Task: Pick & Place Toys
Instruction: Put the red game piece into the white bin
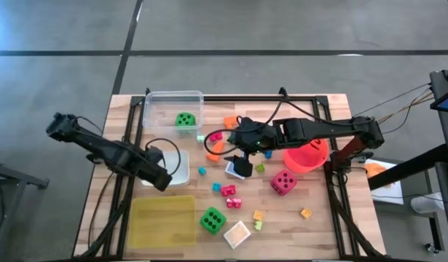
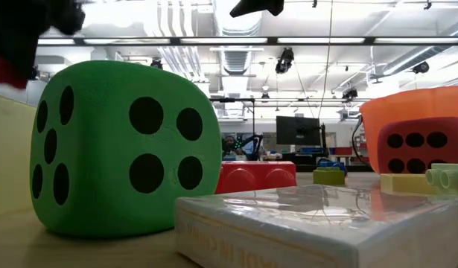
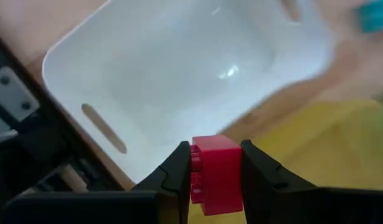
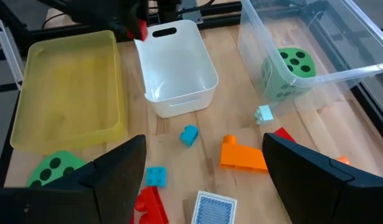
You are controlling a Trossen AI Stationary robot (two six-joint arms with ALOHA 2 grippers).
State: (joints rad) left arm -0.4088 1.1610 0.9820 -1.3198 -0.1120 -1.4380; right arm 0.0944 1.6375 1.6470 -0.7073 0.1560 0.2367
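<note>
My left gripper (image 3: 216,150) is shut on a small red block (image 3: 216,173) and points down over the white tub (image 3: 179,68), close to the rim that faces the yellow tub (image 3: 347,143). The right wrist view shows the same gripper with the red block (image 4: 139,28) beside the white tub (image 4: 179,68). My right gripper (image 4: 203,180) hangs open over the table's middle (image 1: 242,166), above loose blocks and a card (image 4: 214,208), with nothing between its fingers. A green die (image 1: 213,220) and a pink die (image 1: 283,182) rest on the table. My left gripper pinches the red block by two opposite sides (image 3: 194,171) between its two fingers. The fingers come from above and point down. The block is lifted clear, its studded side against one finger, above the white tub's rim.
A clear tub (image 1: 173,108) at the far left holds another green die (image 1: 184,119). The orange bucket (image 1: 307,156) lies under the right arm. Blue (image 4: 189,135), orange (image 4: 241,155) and red (image 4: 147,202) blocks lie scattered mid-table. A flat box (image 2: 310,223) lies near the front edge.
</note>
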